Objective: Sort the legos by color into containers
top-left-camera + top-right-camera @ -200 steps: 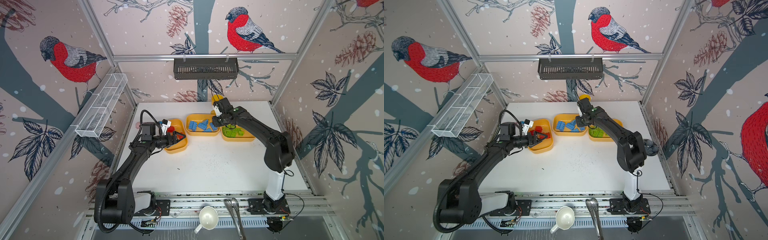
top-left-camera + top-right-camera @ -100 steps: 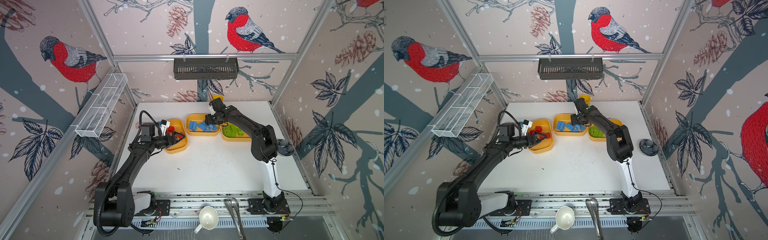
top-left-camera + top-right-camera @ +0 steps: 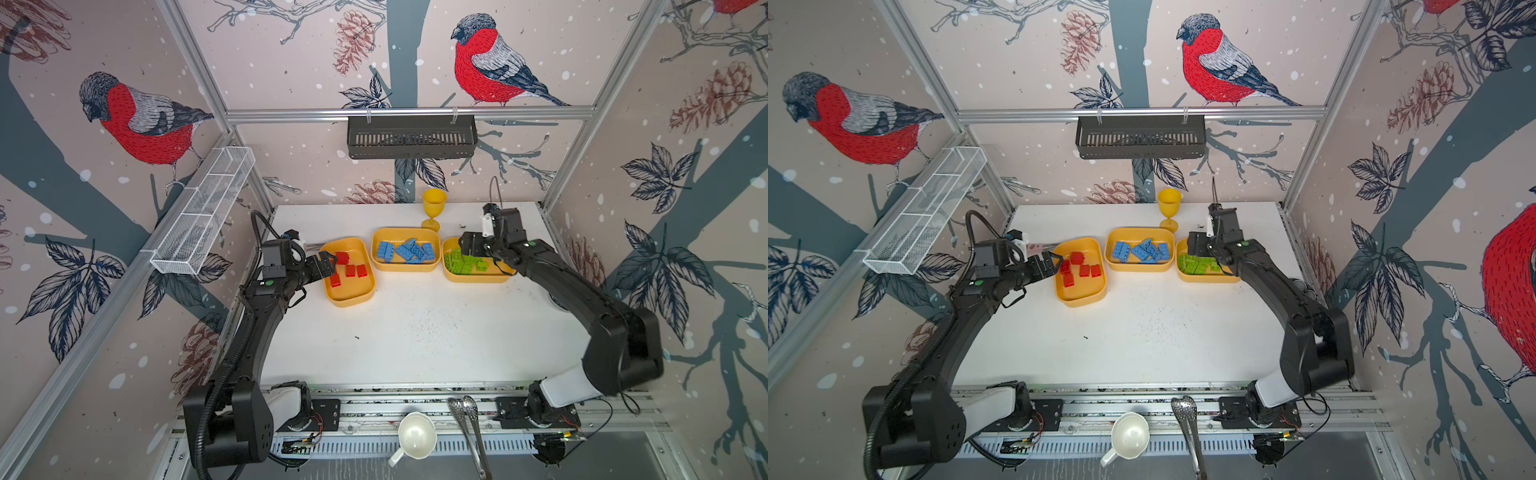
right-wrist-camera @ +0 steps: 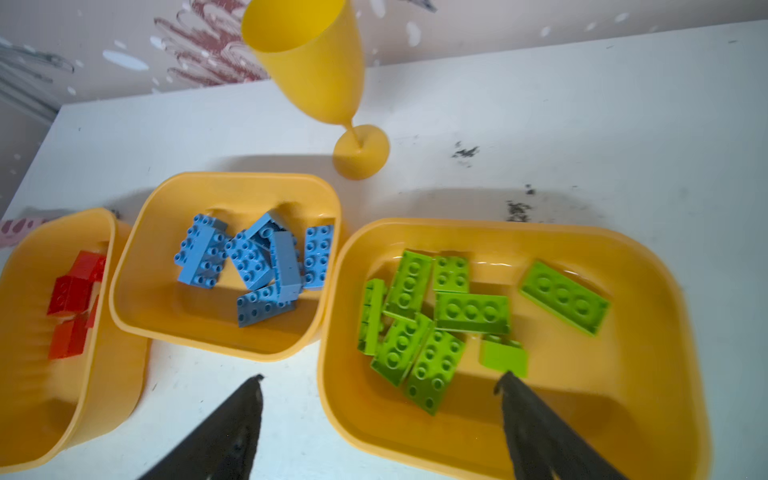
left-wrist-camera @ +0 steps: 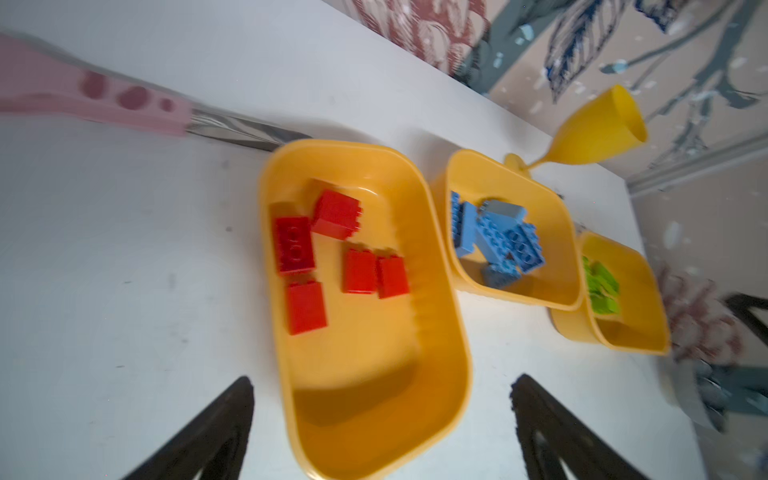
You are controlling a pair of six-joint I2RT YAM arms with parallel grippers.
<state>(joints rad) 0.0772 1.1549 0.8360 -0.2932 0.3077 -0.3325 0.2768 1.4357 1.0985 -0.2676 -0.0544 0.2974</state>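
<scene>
Three yellow-orange containers stand in a row in both top views. The left container (image 3: pixel 351 294) holds several red legos (image 5: pixel 297 245). The middle container (image 3: pixel 405 268) holds blue legos (image 4: pixel 257 262), and the right container (image 3: pixel 478 277) holds lime green legos (image 4: pixel 471 311). My left gripper (image 3: pixel 328 266) (image 5: pixel 382 379) hangs open and empty over the near-left edge of the red container. Open and empty as well, my right gripper (image 3: pixel 467 247) (image 4: pixel 381 377) straddles the left rim of the green container. I see no loose legos on the table.
A yellow goblet (image 3: pixel 433 205) stands just behind the containers. A pink-handled utensil (image 5: pixel 91 95) lies left of the red container. A white mesh basket (image 3: pixel 203 216) and a black basket (image 3: pixel 411 137) hang on the walls. A white cup (image 3: pixel 415 436) and metal tongs (image 3: pixel 469 424) lie at the front.
My right gripper has gone from shut to open and shifted from over the blue container to the green container's left end, its arm swinging out to the right. The left arm has moved to the left.
</scene>
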